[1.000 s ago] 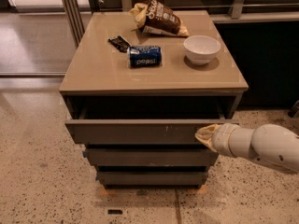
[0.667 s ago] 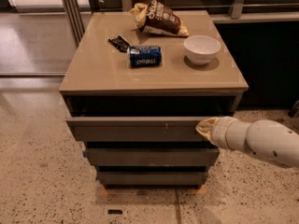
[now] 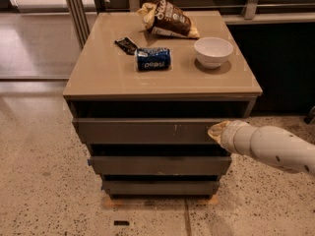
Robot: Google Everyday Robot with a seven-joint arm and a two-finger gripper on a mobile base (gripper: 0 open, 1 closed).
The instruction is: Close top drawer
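The top drawer is the widest grey-brown front of the cabinet, with small pale scratches right of its centre. It stands out only slightly from the cabinet, with a narrow dark gap above it. My gripper comes in from the right on a white arm and its tip rests against the right end of the drawer front. Two narrower drawer fronts sit below it.
On the cabinet top lie a blue Pepsi can, a white bowl, a brown snack bag and a small dark packet. The cabinet stands on speckled floor, with a dark wall panel at the right.
The top drawer has slid inward, so the gap above it is narrower. My gripper has followed it toward the cabinet.
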